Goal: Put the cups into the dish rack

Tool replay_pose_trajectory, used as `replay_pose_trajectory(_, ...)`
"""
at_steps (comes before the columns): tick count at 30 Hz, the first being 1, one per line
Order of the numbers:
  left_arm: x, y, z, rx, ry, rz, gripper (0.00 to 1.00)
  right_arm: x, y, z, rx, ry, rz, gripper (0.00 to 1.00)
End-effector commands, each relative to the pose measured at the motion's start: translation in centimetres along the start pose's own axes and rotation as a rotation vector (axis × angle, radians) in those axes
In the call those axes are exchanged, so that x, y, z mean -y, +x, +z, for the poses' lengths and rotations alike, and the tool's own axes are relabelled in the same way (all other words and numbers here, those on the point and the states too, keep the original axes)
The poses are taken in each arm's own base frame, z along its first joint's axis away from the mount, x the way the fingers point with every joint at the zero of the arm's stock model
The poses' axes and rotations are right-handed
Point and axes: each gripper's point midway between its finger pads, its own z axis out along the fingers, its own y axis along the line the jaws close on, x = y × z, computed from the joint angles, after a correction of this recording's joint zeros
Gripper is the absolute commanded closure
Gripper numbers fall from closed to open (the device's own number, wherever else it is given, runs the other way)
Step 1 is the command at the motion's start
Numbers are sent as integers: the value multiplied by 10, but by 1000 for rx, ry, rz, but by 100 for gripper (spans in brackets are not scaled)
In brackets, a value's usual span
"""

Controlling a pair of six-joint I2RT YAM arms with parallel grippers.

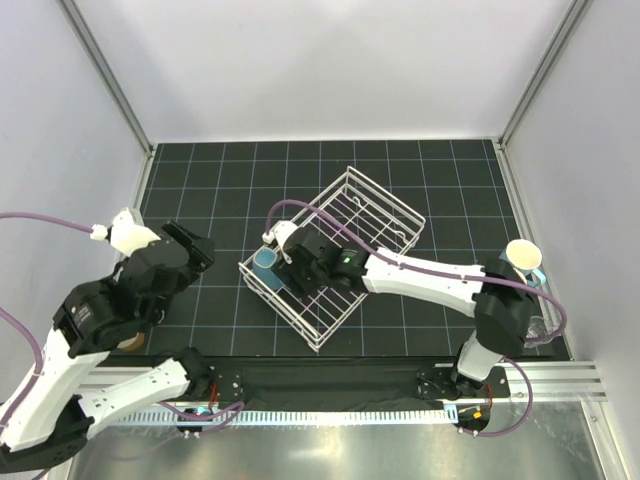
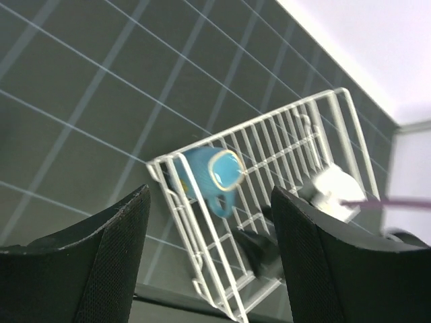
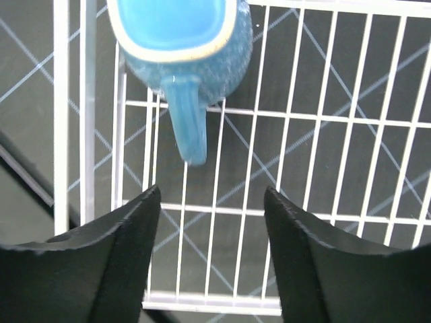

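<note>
The blue handled mug (image 1: 267, 264) sits in the dish rack's (image 1: 385, 205) nine o'clock corner, our right gripper (image 3: 210, 202) spread empty beside it, left gripper (image 2: 210, 195) spread too. A beige cup (image 1: 521, 254) at three o'clock is not yet loaded; we judge loading barely begun.

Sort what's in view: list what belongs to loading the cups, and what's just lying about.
For the job:
blue mug, already in the dish rack
beige cup, out by the table's right edge

Not part of it:
black grid mat
metal rail along the near edge
</note>
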Motion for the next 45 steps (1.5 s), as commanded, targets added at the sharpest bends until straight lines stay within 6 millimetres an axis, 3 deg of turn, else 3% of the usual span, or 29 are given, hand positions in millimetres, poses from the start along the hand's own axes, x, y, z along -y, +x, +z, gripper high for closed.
replay_pose_trajectory(1, -35, -21, -6, 75, -192, 127, 29, 5, -5, -32, 35, 12, 8, 34)
replay_pose_trajectory(7, -34, -19, -2, 43, -255, 237, 28, 18, 2, -71, 30, 39, 13, 32)
replay_pose_trajectory(13, -16, 10, 21, -90, -211, 304, 26, 25, -2, -104, 69, 47, 55, 29)
replay_pose_trajectory(19, -22, 34, 47, -263, -231, 287, 22, 32, -6, -124, 100, 70, 88, 28)
replay_pose_trajectory(24, -59, 53, 76, -470, -380, 176, 22, 36, -6, -133, 121, 87, 124, 28)
replay_pose_trajectory(27, -83, 50, 83, -530, -531, 170, 18, 38, -3, -137, 122, 94, 134, 28)
replay_pose_trajectory(30, -106, 24, 84, -465, -694, 172, 16, 39, -2, -140, 119, 97, 134, 28)
replay_pose_trajectory(34, -125, -6, 84, -329, -753, 110, 16, 37, -4, -142, 115, 85, 125, 28)
replay_pose_trajectory(36, -146, -22, 80, -244, -823, 78, 17, 36, -5, -143, 109, 80, 122, 28)
replay_pose_trajectory(39, -165, -30, 76, -199, -915, 93, 18, 34, -9, -145, 111, 72, 119, 28)
replay_pose_trajectory(45, -200, -32, 94, -167, -964, 31, 20, 37, -14, -154, 104, 80, 95, 28)
